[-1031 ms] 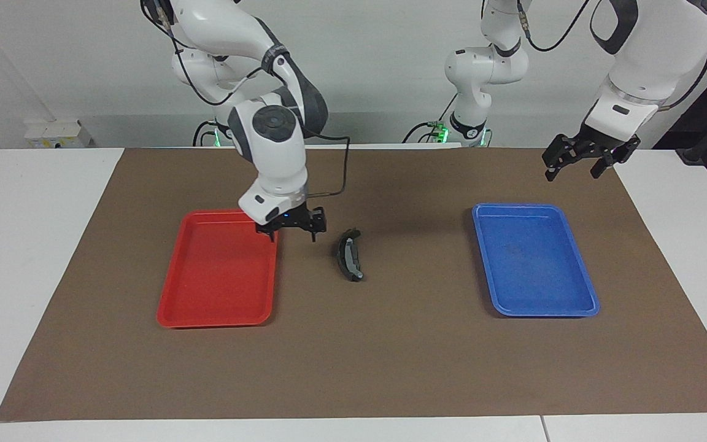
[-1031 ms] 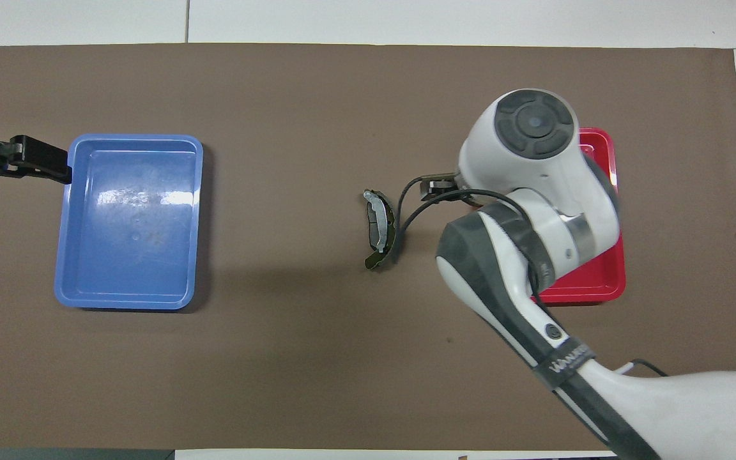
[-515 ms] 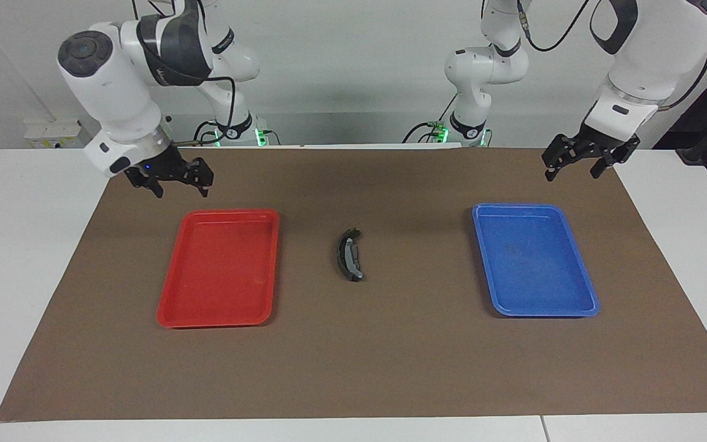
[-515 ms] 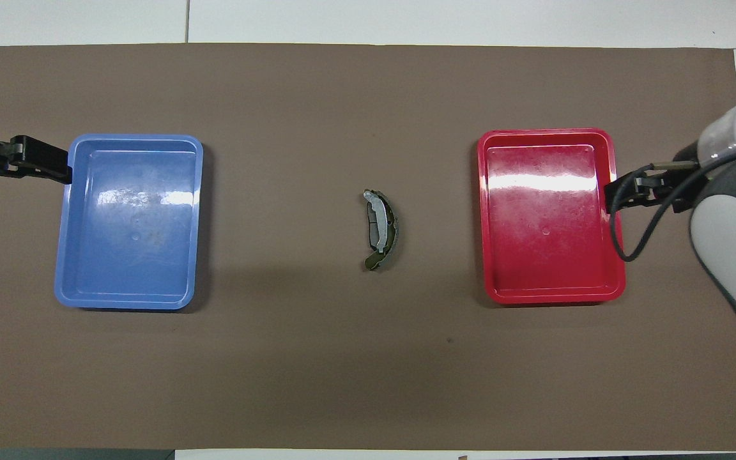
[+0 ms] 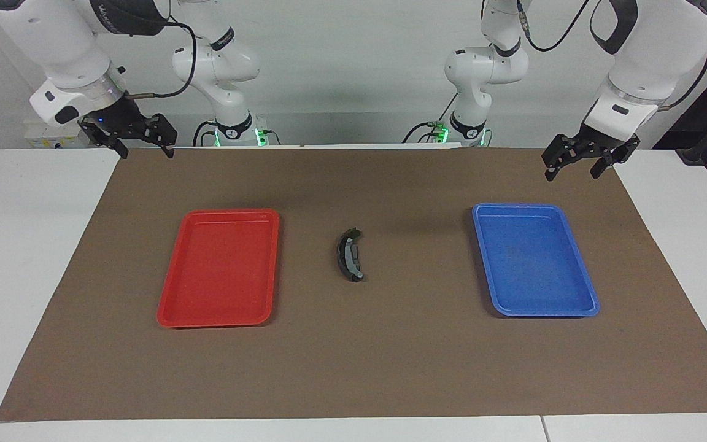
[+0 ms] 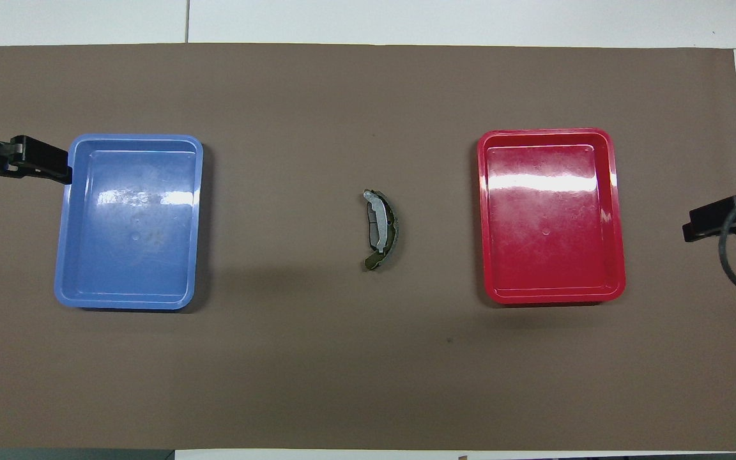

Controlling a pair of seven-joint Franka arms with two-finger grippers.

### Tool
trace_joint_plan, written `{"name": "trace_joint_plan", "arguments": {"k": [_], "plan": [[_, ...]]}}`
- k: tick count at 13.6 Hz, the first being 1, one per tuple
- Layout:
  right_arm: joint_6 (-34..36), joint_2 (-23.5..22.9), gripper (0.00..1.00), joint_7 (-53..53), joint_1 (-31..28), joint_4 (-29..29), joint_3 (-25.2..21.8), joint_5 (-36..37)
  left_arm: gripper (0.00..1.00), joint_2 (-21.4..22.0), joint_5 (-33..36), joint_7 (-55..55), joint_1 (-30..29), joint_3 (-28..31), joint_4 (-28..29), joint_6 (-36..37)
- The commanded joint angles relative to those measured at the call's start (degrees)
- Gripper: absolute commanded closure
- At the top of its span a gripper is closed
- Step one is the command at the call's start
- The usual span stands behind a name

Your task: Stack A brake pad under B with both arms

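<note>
Stacking looks done to us: B (image 5: 348, 255) lies mid-surface (image 5: 390, 368) btwn red tray (image 5: 166, 310) & blue tray (image 5: 587, 307), A brake pad presumably beneath, we can't separate it. Left end effector (image 5: 576, 166) hangs over the surface edge nr blue tray, right end effector (image 5: 142, 142) over the edge nr red tray, both spread, empty. Next: nothing but a check. Overhead view shows B's grey strip; facing view shows the arms' height

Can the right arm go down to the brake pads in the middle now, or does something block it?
Probably yes. The right gripper hangs open, high over the mat's edge. Only the flat red tray lies between it and the stacked brake pads, and nothing stands above them.
</note>
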State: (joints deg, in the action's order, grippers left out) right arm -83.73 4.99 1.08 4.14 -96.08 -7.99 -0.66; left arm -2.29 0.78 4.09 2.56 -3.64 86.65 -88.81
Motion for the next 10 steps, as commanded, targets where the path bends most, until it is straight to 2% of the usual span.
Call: {"name": "trace_joint_plan", "arguments": {"k": [1, 10], "plan": [[0.0, -0.4, 0.00, 0.9, -0.1, 0.4, 0.0, -0.1, 0.00, 1.6, -0.7, -0.9, 0.3, 0.6, 1.6, 0.5], [-3.8, -0.8, 0.00, 0.9, -0.1, 0.9, 0.8, 2.8, 0.00, 1.8, -0.7, -2.2, 0.4, 0.3, 1.7, 2.8]]}}
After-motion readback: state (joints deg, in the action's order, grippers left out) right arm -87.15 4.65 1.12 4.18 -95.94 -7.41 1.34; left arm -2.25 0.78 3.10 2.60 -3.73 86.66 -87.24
